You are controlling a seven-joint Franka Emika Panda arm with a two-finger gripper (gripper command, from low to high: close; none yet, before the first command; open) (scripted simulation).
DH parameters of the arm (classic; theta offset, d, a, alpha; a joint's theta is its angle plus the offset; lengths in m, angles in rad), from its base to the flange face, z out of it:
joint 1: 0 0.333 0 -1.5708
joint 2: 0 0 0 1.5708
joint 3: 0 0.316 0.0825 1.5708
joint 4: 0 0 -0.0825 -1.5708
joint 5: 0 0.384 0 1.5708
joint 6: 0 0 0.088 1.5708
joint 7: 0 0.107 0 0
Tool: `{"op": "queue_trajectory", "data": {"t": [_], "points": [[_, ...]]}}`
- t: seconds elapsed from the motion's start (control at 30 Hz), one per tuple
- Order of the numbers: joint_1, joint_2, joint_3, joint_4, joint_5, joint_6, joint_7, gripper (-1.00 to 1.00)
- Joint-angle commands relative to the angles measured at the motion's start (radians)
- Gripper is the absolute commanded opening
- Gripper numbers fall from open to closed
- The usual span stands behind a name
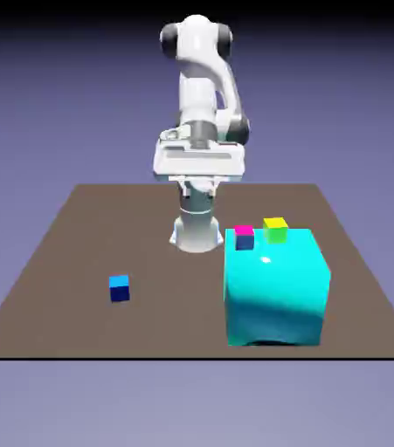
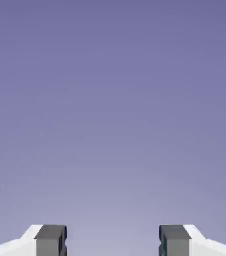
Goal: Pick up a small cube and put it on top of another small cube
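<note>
On the surface [image 1: 51,288], toward the exterior view's left, our small blue cube [image 1: 119,287] sits alone, easy to reach. Our claw [image 2: 112,242] is open and empty, high up, seeing only the backdrop.

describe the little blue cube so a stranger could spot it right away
Start at the big cyan block on the brown table. Toward the exterior view's left, alone on bare tabletop, sits the little blue cube. It is dark blue with a sky-blue top, unlike the pink-topped cube and yellow-green cube.
</note>
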Motion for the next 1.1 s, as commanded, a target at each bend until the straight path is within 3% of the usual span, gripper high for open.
{"op": "queue_trajectory", "data": {"t": [0.0,1.07], "points": [[-0.033,0.018,0.016,-0.001,0.030,-0.002,0.044,0.00],[-1.063,0.590,0.526,-0.018,0.967,-0.061,1.424,0.00]]}}
